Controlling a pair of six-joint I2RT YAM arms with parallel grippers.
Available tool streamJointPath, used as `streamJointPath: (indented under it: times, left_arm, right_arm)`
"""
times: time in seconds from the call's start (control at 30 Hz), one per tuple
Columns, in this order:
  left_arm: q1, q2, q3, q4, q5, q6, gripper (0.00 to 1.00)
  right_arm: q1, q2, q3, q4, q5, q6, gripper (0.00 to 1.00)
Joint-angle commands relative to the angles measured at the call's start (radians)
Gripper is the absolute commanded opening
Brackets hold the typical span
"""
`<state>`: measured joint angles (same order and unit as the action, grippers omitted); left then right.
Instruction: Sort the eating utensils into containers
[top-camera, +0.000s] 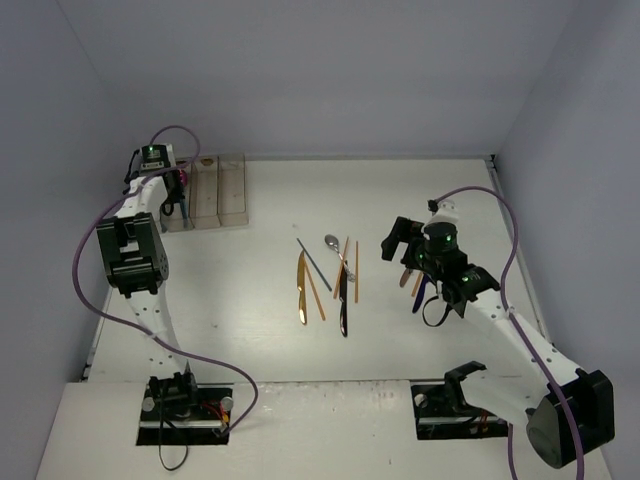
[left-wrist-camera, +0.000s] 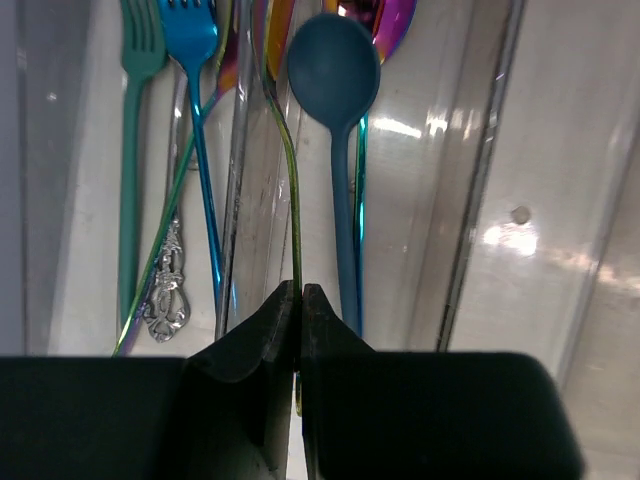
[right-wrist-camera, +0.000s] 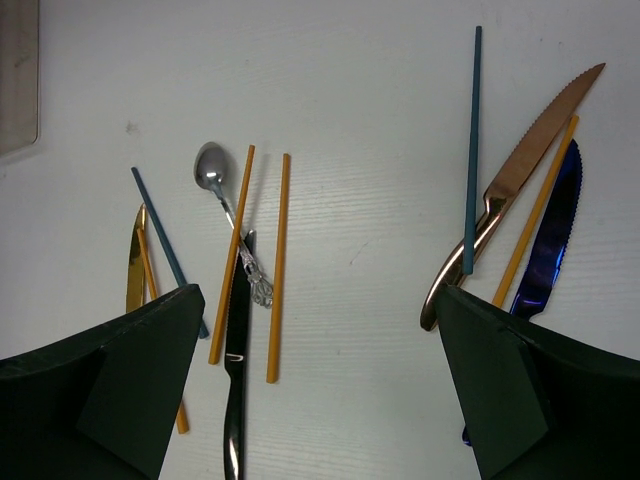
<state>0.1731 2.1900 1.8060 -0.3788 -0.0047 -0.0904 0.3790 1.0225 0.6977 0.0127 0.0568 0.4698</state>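
No writing, label, brand mark, number or sign can be read on anything in these views.

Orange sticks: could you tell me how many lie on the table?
4 orange sticks: one crossing the silver spoon, one right of it, one by the gold knife, one between the copper knife and blue knife. The right gripper may hide more.

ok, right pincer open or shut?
Open. The right pincer has its fingers wide apart at both edges of its wrist view, nothing gripped between them.
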Motion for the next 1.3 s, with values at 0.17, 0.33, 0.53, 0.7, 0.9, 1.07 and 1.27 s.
streamJointPath:
  times: [0.17, 0.33, 0.53, 0.7, 0.9, 1.07, 1.27]
  left_arm:
    - [-0.003, -0.057, 0.021, 0.014, 0.014, 0.057, 0.15]
    - [-0.005, -0.126, -0.011, 0.028, 0.011, -0.008, 0.47]
    - [-0.053, -0.278, -0.067, 0.021, -0.029, -0.100, 0.68]
    - [-0.242, -0.471, -0.206, 0.029, -0.057, -0.225, 0.74]
    - [-0.590, -0.552, -0.342, 0.024, -0.207, -0.465, 0.74]
    - [-0.776, -0.498, -0.359, 0.034, -0.296, -0.604, 0.74]
    - [-0.877, -0.360, -0.281, 0.048, -0.280, -0.685, 0.73]
  right_arm:
    - [-0.008, -0.005, 0.008, 0.020, 0.011, -0.002, 1.00]
    - [-0.009, -0.002, 0.013, 0.018, 0.011, -0.011, 1.00]
    - [-0.008, 0.003, 0.014, 0.020, 0.011, -0.039, 1.00]
    - [-0.008, 0.035, 0.033, 0.016, -0.001, -0.077, 1.00]
    - [-0.008, 0.035, 0.032, 0.012, -0.007, -0.074, 1.00]
    - [-0.008, -0.017, 0.006, 0.009, -0.008, -0.060, 1.00]
    - [-0.009, -0.070, -0.032, 0.000, -0.009, -0.052, 1.00]
